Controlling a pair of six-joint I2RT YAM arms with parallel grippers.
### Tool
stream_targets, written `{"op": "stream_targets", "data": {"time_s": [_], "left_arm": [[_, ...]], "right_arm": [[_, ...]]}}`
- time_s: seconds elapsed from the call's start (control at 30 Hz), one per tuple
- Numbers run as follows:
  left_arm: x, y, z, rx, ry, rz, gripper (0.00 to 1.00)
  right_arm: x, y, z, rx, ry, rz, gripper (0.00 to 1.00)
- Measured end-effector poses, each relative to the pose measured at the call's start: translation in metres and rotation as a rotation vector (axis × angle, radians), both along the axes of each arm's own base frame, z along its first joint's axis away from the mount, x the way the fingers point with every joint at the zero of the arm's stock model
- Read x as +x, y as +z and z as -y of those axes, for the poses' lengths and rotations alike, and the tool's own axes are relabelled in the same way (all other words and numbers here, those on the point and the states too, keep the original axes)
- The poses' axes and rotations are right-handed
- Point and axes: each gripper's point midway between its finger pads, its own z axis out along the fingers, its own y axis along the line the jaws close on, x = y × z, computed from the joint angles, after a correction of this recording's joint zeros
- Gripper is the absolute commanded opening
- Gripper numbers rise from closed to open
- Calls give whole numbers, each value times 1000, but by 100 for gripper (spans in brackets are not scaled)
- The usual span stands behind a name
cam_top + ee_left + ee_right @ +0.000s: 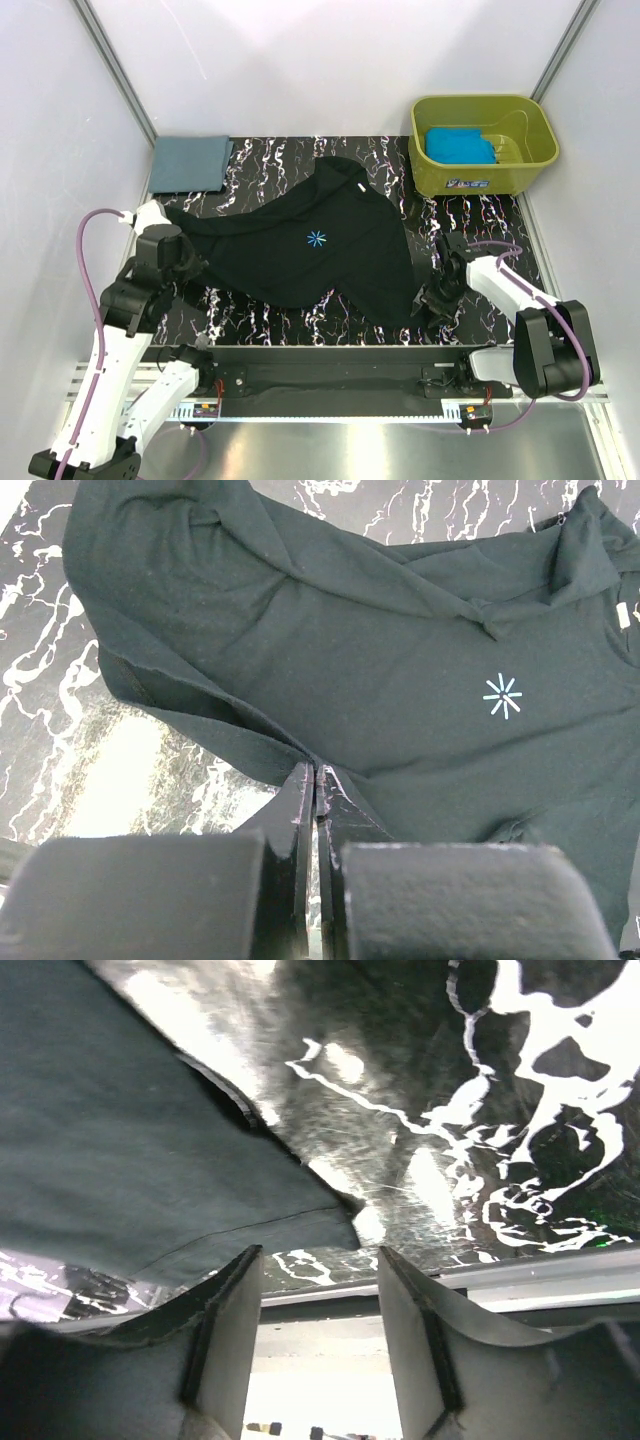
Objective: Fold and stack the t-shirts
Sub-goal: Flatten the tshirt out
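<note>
A large black t-shirt (310,255) with a small light-blue star mark lies spread and rumpled across the marbled table. My left gripper (192,262) is shut on its left hem; in the left wrist view the closed tips (316,772) pinch the cloth edge (250,750). My right gripper (432,300) stands open just off the shirt's near right corner (330,1222), with nothing between its fingers (320,1252). A slate grey-blue t-shirt (188,162) lies folded at the back left. In the olive tub sits a turquoise-blue t-shirt (458,145).
The olive-green tub (500,178) stands at the back right corner. White walls and metal posts close in the table on three sides. The table's front edge and rail (500,1270) run right beneath the right gripper.
</note>
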Motion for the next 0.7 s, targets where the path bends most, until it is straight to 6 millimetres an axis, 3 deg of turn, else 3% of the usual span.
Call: {"op": "stream_targets", "data": {"time_s": [0.7], "left_arm": [[1,-2,1,-5,6,-12,0]], "right_arm": [[2,-10,6,-48,-92,-24,47]]}}
